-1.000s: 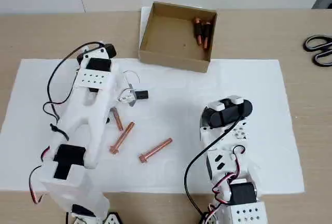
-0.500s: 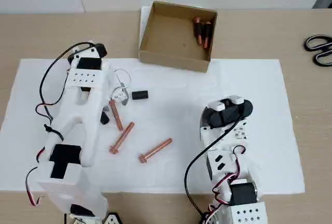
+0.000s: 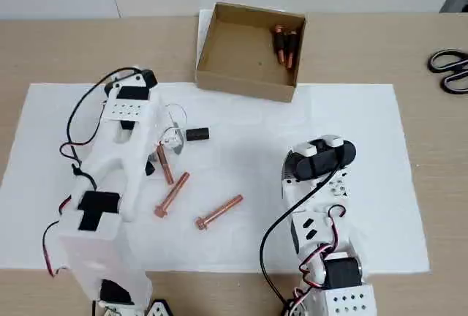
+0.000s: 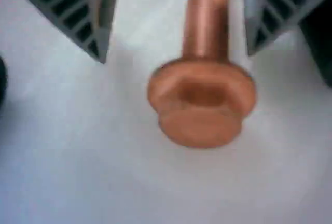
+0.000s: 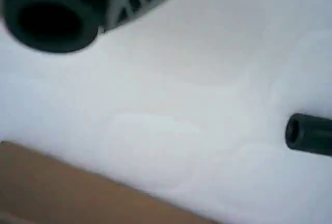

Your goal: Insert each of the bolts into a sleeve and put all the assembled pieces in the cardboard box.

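Two assembled pieces (image 3: pixel 285 45) are in the cardboard box (image 3: pixel 234 56) up top — three bolts (image 3: pixel 219 212) lie loose on the paper (image 3: pixel 351 126), our left hand (image 4: pixel 176 47) open astride one, not gripping.

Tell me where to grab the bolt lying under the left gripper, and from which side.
Take the bolt by its smooth shank, just behind the flanged head, coming straight down. It lies flat on the white paper, and the left gripper straddles the shank, open.
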You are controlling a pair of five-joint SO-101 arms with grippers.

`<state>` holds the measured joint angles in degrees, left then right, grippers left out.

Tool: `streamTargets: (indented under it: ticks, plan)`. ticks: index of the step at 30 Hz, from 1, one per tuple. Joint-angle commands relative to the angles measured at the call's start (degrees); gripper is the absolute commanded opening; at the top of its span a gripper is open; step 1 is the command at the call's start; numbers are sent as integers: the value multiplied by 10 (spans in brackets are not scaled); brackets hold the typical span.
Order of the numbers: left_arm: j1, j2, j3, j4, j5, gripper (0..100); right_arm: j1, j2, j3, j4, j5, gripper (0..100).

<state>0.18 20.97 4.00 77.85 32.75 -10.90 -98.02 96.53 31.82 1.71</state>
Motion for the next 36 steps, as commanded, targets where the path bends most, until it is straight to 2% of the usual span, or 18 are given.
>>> streamTargets:
  ticks: [1,6,11,16,18,21,25,30,36]
  plan:
    - [-2,12,-22,-24,2,170,2,-14,2,-1,-4,4]
    - [0,20,-23,-45,4,164,2,-14,2,-1,-4,4]
    - [0,25,-41,-49,2,1,2,-14,2,-1,-4,4]
    - [1,19,-42,-46,4,6,1,-14,2,1,-4,4]
    - [3,15,-56,-17,5,6,1,-14,2,2,-2,4]
    - [4,-19,-108,83,20,6,-5,-14,0,2,-1,4]
    - [4,-88,-175,153,2,6,-67,-14,2,2,-1,4]
    - [36,-209,-189,113,-22,6,-173,-14,2,-22,-1,4]
    - [120,-323,-189,58,-22,6,-175,-14,2,-162,-1,5]
